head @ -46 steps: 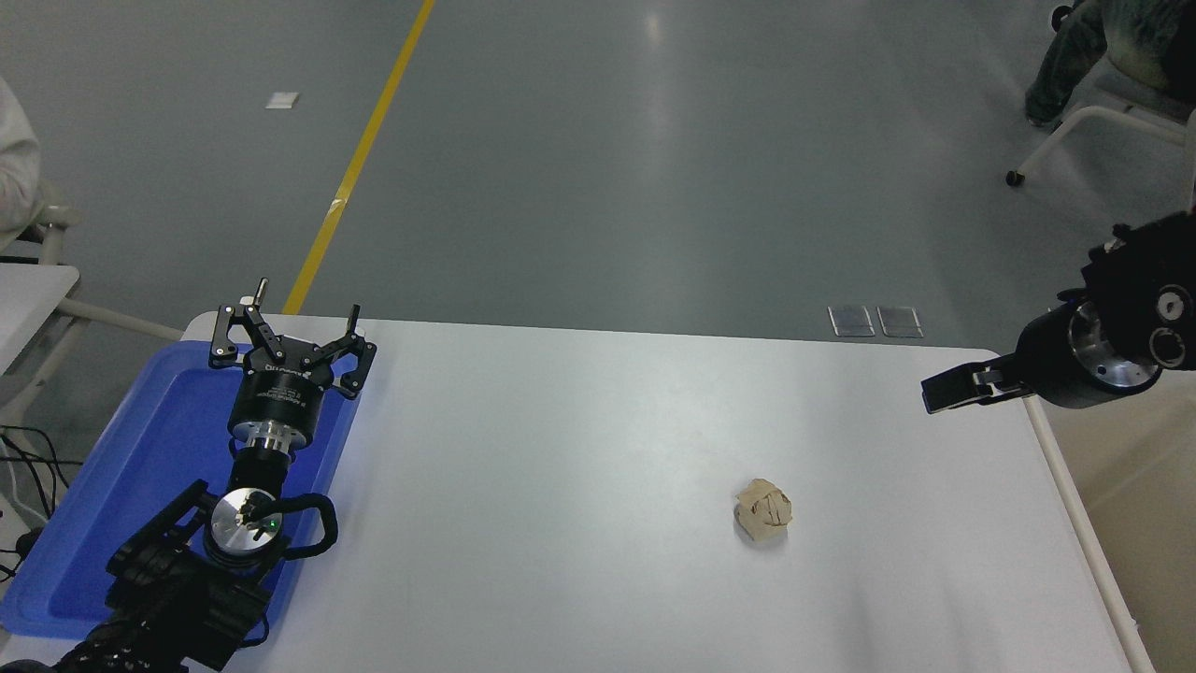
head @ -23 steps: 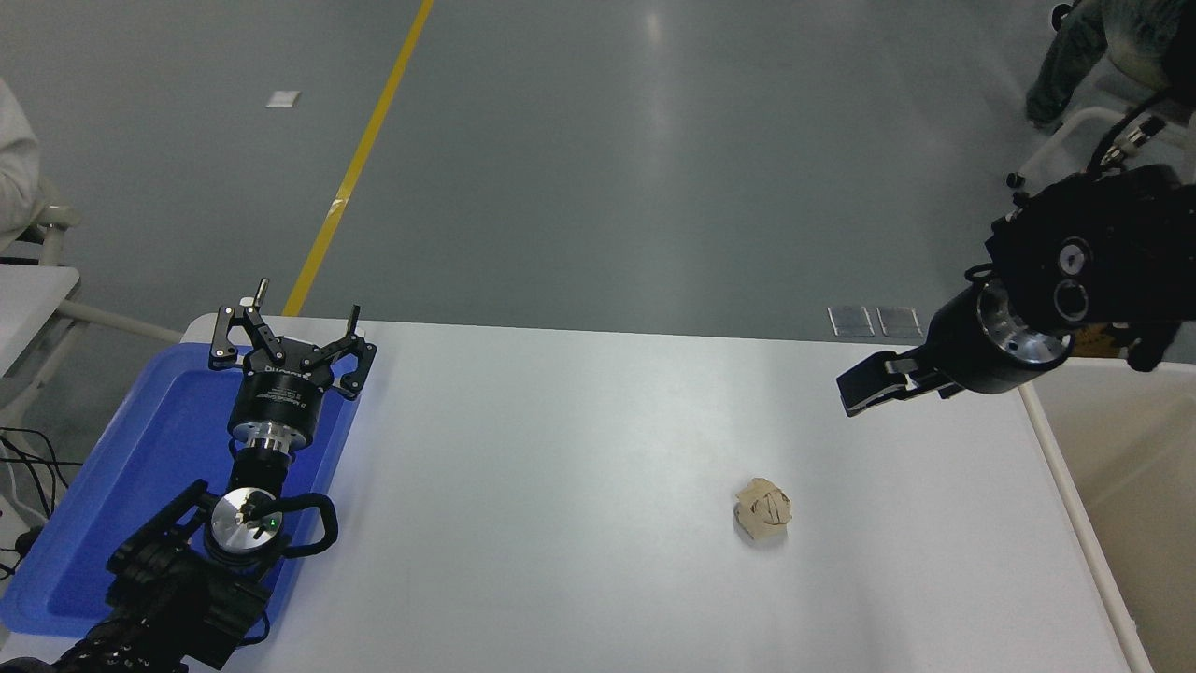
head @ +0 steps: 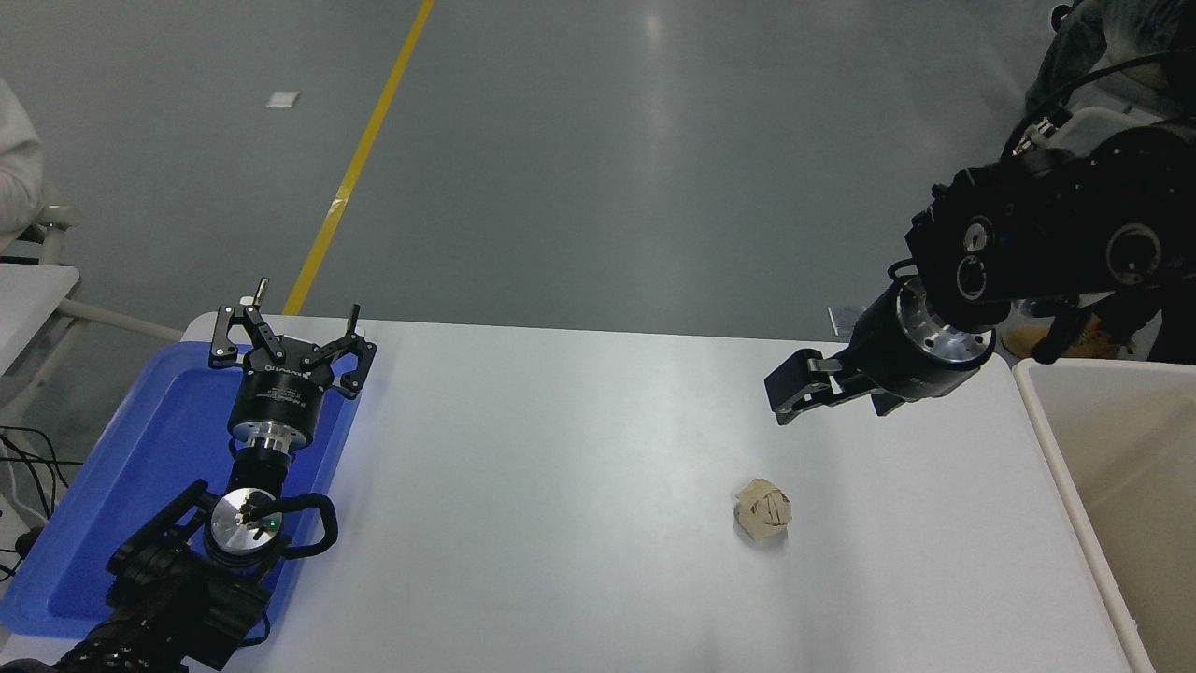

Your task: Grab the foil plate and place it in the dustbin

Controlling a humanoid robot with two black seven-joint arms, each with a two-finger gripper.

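Note:
The foil plate is not in view anywhere on the table. The dustbin (head: 1121, 439), a beige open-topped bin, stands off the table's right edge. My right gripper (head: 794, 393) hangs above the right half of the white table (head: 561, 486), pointing almost straight down, above and behind the paper ball, left of the dustbin. It holds nothing that I can see, and its side-on pose hides whether it is open or shut. My left gripper (head: 290, 327) is parked open over the blue tray at the lower left.
A small crumpled tan paper ball (head: 763, 509) lies on the table's right half. A flat blue tray (head: 140, 467) sits at the left edge. A person's leg and a chair are at the top right, another person's sleeve at the far left.
My right arm has swung left, from over the table's right edge by the dustbin to above the table behind the paper ball. The left arm and the paper ball have not moved.

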